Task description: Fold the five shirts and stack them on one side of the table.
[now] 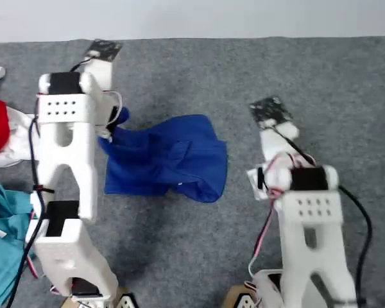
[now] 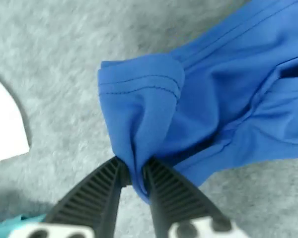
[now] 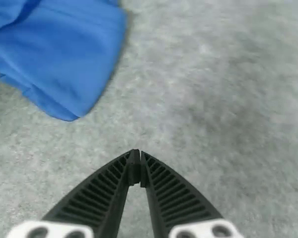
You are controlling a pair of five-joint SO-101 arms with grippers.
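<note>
The left gripper [image 2: 134, 179] is clamping a fold of the blue shirt [image 1: 170, 157] crumpled at the middle of the table [image 1: 256, 64], the right gripper [image 3: 135, 167] is hovering closed and empty above the table, and a teal shirt [image 1: 1, 234] is lying at its left edge.

— What has my left gripper [image 2: 135, 173] got?
— I see its jaws pinched on a bunched fold of the blue shirt [image 2: 213, 94]. The rest lies crumpled on the grey table [image 2: 54, 54]. A white piece [image 2: 5, 124] lies nearby, and a teal cloth [image 2: 10, 225] sits beside the gripper's body.

Free passage right of blue shirt [image 1: 173, 157]; heaped shirts [image 1: 3, 218] crowd left edge.
</note>
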